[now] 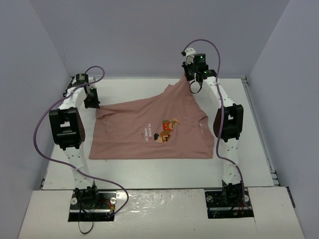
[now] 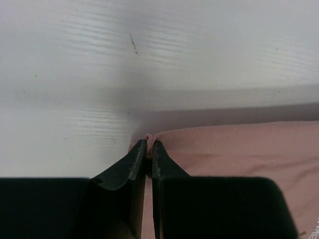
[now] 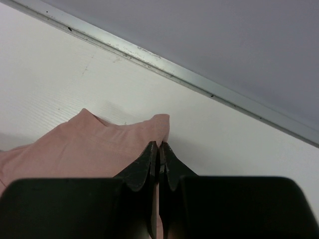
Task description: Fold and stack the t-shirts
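The white lettering [image 1: 146, 132] on the t-shirt [image 1: 144, 142] is showing small but partly readable from the top camera. The chest graphic [image 1: 167, 129] is blurring into orange, brown and red blocks (what it depicts cannot be told). The right arm [image 1: 227, 122] is covering part of the shirt's right edge there. In the left wrist view the left claw [image 2: 148, 144] is hiding the cloth pinched between its tips, and the shirt is running off the right and bottom edges. In the right wrist view the right claw [image 3: 160, 146] is blocking the lower cloth, and the shirt is getting cut off at the left edge.
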### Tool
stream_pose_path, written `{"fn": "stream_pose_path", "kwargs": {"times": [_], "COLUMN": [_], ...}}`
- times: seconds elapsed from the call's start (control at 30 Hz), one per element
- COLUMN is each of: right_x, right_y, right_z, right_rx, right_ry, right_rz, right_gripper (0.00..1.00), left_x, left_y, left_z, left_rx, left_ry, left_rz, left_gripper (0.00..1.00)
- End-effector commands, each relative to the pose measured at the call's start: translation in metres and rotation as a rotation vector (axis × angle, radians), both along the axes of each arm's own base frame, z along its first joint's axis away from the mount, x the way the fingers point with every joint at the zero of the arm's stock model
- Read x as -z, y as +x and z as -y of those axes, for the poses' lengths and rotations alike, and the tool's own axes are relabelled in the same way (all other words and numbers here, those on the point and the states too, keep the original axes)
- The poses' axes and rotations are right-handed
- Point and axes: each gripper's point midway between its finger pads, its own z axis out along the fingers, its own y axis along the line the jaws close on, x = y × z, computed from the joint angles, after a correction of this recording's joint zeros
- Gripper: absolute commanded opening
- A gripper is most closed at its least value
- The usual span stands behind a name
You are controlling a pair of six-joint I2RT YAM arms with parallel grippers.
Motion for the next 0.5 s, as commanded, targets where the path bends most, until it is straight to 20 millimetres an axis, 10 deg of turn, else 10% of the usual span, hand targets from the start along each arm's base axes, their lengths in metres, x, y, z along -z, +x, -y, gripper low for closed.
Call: {"fn": "stream_pose_path", "kwargs": {"times": [0.0,0.47], "right_x": [-0.071,-0.057], "right_y": [-0.011,-0.074], "right_z": [-0.001,-0.001], "right_rx": [-0.01,-0.034], "right_ry": [0.017,-0.017], "right_rz": [0.138,0.056], "right_gripper": [0.0,0.0], "left_x": [-0.069,-0.086], "left_y": [0.011,-0.017], "left_z": [-0.006,-0.005], "left_rx": [-0.029,-0.034], "left_ry": [-0.011,-0.036], "left_rz": [0.196,0.256], "left_gripper": [0.0,0.0]}}
